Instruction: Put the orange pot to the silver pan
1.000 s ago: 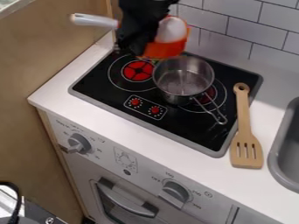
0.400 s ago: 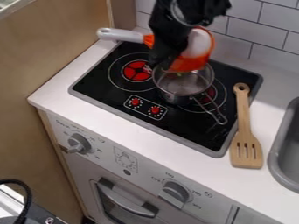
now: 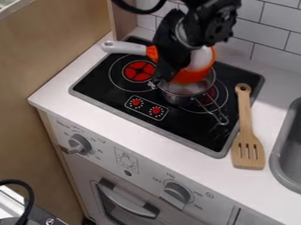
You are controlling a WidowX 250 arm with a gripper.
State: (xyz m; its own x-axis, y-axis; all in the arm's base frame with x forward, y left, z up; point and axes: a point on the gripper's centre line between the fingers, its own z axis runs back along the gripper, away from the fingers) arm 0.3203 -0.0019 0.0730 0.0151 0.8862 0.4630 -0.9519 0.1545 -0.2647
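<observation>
Orange pot (image 3: 191, 77): held tipped at the top of the silver pan (image 3: 176, 97)
Gripper (image 3: 160, 80): fingers squeezed on the orange pot
Slotted wooden spatula (image 3: 248, 151): laid beside the stove (image 3: 191, 129)

A slanted downward view from above the counter's front (oven face included), toward the tiled wall.

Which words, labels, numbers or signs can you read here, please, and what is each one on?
"OFF": on the oven panel, beside the right knob.
Numbers around that knob: too small to read surely.
Print around the left knob: too small to read.
Framed sign between the knobs: a drawing, too small to make out.
</observation>
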